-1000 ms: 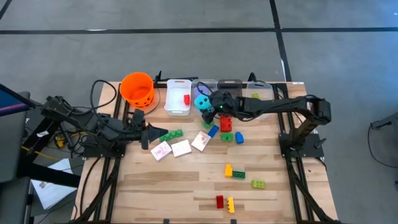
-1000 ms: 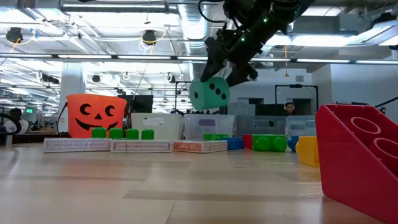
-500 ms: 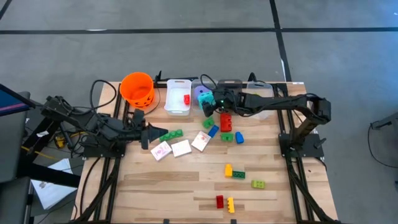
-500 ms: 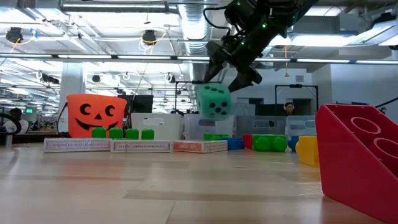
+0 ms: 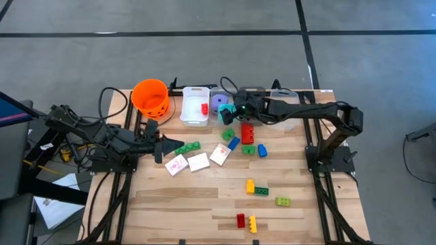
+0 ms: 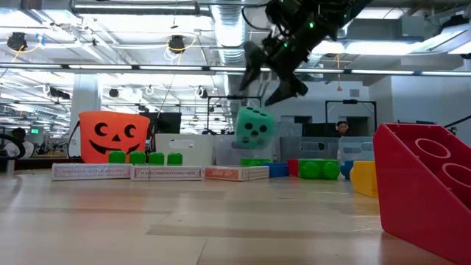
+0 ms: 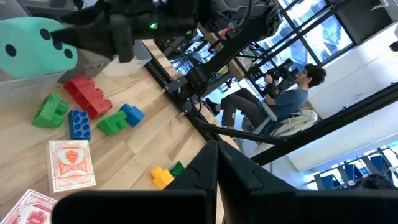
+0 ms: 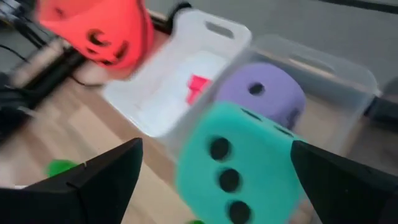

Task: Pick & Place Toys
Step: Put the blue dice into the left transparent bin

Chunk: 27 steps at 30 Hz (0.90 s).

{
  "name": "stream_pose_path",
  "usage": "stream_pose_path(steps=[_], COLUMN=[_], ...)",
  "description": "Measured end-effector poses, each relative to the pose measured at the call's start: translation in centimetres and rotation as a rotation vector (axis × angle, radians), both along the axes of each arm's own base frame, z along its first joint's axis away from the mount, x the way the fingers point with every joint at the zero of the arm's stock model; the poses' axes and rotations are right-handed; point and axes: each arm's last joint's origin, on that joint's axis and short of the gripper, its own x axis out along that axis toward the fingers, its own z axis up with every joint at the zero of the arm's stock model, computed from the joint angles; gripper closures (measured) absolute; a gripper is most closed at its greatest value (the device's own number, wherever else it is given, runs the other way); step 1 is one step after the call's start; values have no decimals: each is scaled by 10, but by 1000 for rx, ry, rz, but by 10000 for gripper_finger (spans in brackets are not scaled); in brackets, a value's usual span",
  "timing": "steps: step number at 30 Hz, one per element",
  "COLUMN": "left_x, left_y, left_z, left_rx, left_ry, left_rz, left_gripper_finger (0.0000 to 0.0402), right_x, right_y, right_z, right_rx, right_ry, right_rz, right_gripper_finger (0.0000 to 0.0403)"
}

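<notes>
Beside the orange bucket (image 5: 150,96), the left end effector (image 5: 178,147) is idling, fingers shut, by the green brick (image 5: 188,148). Beyond, the right end effector (image 6: 268,76) is hanging open over the clear bin (image 5: 220,99), the teal die (image 6: 254,127) falling free toward the purple die (image 5: 220,103).

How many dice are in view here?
2: the teal die is below the open right gripper, apart from it; the purple die sits in a clear bin.

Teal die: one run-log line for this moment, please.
right gripper: open, above bin | teal die: released, airborne | purple die: in clear bin | left gripper: waiting
</notes>
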Motion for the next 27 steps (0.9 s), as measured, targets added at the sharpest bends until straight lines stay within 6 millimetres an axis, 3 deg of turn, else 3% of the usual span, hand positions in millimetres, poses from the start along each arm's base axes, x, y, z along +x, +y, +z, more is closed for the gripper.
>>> stream_pose_path(steps=[9,13,19,23,27], left_x=[0,0,0,0,0], left_y=[0,0,-1,-1,-1], left_z=[0,0,0,0,0], left_rx=[1,0,-5,-5,-5], left_ry=[0,0,3,4,4], left_rz=[3,1,-31,-32,-32], left_gripper_finger=[401,401,401,401,401], right_x=[17,23,24,22,27], right_y=[12,24,39,33,20], right_z=[52,60,55,35,14], right_rx=[-57,-194,-210,-216,-148], right_ry=[-126,-109,-49,93,141], right_rz=[100,213,211,64,40], right_gripper_finger=[5,3,5,5,6])
